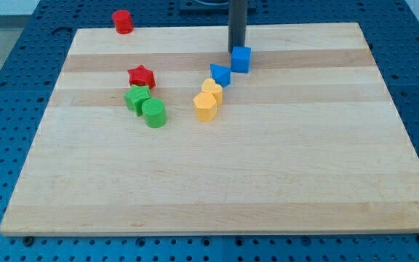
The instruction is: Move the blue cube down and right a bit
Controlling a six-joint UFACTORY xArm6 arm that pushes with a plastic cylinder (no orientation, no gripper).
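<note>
Here our tip (236, 48) sits just at the upper left of the blue cube (241, 59), a small bright block near the bench (282, 182) top edge. Bare wood spreads right and below; a blue wedge (220, 74) lies lower left.

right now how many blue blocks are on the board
2: the blue cube just below my tip, and a blue triangular block to its lower left, above the yellow blocks. None looks hidden.

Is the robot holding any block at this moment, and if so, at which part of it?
Nothing is held; the arm has only a rod. My tip stands at the upper left edge of the blue cube, apparently touching it.
</note>
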